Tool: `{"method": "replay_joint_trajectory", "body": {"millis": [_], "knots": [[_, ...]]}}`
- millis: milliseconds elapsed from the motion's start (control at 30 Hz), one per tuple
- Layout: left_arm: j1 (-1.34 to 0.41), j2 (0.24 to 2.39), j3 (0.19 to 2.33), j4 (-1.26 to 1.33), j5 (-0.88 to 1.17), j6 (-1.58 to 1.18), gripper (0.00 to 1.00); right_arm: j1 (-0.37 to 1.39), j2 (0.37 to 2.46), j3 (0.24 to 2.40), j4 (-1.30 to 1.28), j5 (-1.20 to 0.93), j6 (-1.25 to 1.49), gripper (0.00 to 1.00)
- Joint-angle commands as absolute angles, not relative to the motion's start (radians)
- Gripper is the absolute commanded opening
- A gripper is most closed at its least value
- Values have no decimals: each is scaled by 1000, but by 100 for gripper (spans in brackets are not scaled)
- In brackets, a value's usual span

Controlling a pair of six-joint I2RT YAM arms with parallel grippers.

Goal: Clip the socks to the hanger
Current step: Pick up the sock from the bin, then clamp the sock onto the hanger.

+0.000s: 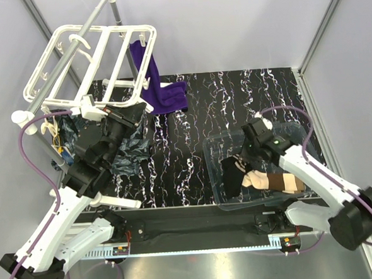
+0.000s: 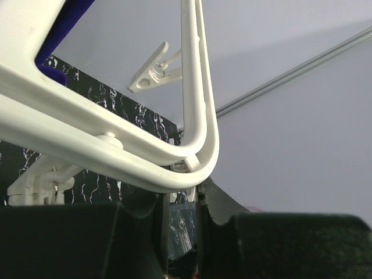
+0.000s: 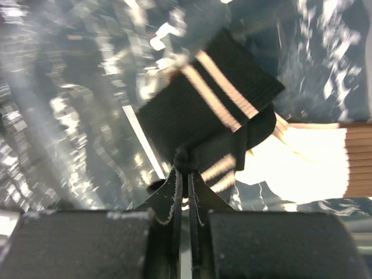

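The white hanger (image 1: 86, 63) hangs tilted at the back left. My left gripper (image 1: 133, 115) is at its near right corner. In the left wrist view the frame corner (image 2: 200, 145) lies just above the fingers, and my left gripper (image 2: 181, 192) is shut on a thin white clip piece under it. Another clip (image 2: 154, 72) dangles farther off. In the clear bin, my right gripper (image 1: 243, 160) is shut on the striped cuff of the black sock (image 1: 229, 178). In the right wrist view that black sock (image 3: 203, 99) is pinched at my gripper (image 3: 187, 170). Beige socks (image 1: 274, 180) with brown cuffs lie beside it; one beige sock (image 3: 302, 168) shows close up.
A purple cloth (image 1: 161, 93) hangs from the hanger's right side down to the black marbled table. The clear bin (image 1: 299, 132) stands at the right front. A grey pole (image 1: 96, 18) carries the hanger. Dark crumpled material (image 1: 130, 152) lies by the left arm.
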State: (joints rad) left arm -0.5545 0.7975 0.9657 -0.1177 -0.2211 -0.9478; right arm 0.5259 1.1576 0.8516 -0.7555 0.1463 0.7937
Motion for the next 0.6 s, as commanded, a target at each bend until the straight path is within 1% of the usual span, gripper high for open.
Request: {"method": "replay_joint_trajectory", "body": {"millis": [0, 133, 233, 267, 400, 500, 567], "knots": [[-561, 782, 962, -132, -138, -943, 0, 535, 1060, 995, -856, 186, 643, 0], [-563, 778, 965, -132, -127, -956, 0, 534, 988, 1086, -848, 78, 511, 0], [-561, 781, 963, -126, -109, -968, 0, 535, 980, 1144, -780, -101, 401, 0], [-563, 782, 966, -126, -104, -969, 0, 535, 979, 1153, -700, -230, 355, 0], [-561, 781, 974, -127, -71, -992, 0, 574, 1032, 1222, -468, -523, 244, 0], [-561, 784, 989, -130, -40, -994, 0, 577, 1100, 1313, -324, -723, 255, 0], [-561, 781, 994, -121, -19, -982, 0, 577, 1181, 1362, -231, -855, 320, 0]]}}
